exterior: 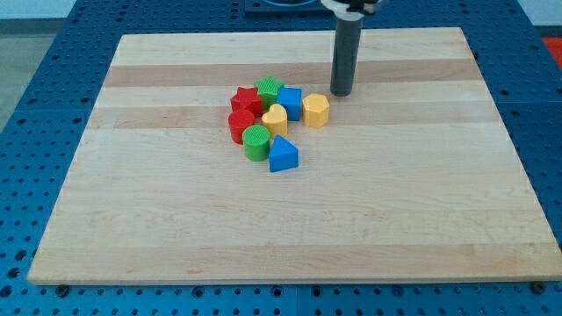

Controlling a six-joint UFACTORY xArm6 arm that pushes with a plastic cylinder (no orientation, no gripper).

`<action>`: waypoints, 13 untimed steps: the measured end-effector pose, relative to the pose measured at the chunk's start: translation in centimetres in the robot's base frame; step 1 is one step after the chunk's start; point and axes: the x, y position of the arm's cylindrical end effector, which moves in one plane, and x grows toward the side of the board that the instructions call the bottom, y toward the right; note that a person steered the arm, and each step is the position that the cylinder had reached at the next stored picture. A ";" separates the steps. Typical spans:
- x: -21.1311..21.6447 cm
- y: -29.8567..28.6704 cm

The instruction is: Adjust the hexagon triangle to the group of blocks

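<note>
Wooden board (290, 219) on blue pegboard table (44, 105).

Colour rundown, nothing else:

- my rod (343, 53): dark grey, tip (341, 93) same shade
- board (176, 219): pale wood, lighter and tanner stripes running across, faint grain
- table under it (35, 105): bright blue, dotted with grid of small dark holes
- yellow hexagon (316, 111): warm yellow
- yellow heart (275, 119): paler yellow
- blue triangle (282, 155): strong blue
- blue block (290, 103): same blue
- green star (269, 90), green cylinder (256, 141): green, cylinder top ridged
- red star (246, 98), red block (240, 124): plain red
</note>
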 end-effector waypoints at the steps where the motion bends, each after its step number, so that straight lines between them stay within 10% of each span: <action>1: 0.5 -0.5; 8: 5.0 -2.6; 13: 18.0 -3.1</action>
